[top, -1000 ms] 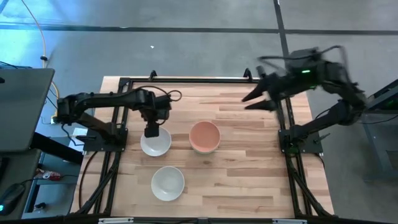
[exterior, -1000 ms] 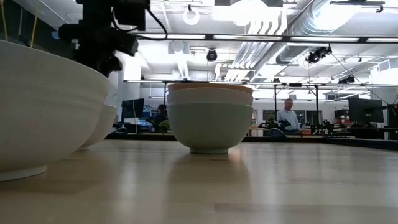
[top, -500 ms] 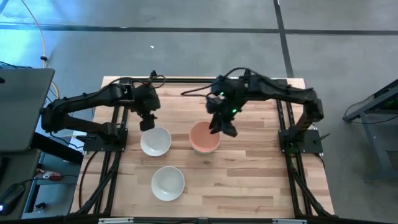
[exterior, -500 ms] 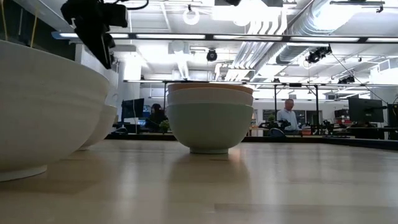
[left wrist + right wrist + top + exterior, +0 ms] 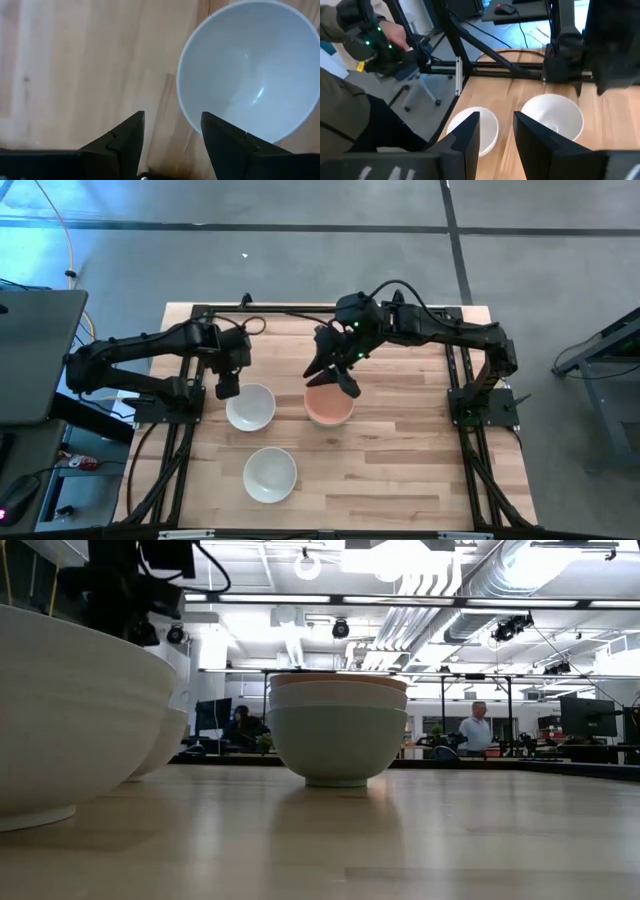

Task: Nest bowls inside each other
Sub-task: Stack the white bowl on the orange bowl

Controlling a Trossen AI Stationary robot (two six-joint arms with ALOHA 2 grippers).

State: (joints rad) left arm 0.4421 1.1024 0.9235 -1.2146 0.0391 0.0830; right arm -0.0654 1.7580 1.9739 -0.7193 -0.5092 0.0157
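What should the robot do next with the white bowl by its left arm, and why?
Probably lower the open left tool onto the rim of the white bowl. It hangs just beside that bowl, holding nothing, and the bowl sits apart from the stack topped by the salmon bowl, where the right tool hovers.

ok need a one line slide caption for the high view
Right gripper open over the salmon-topped bowl stack; left gripper open beside a white bowl; another white bowl waits nearer the front.
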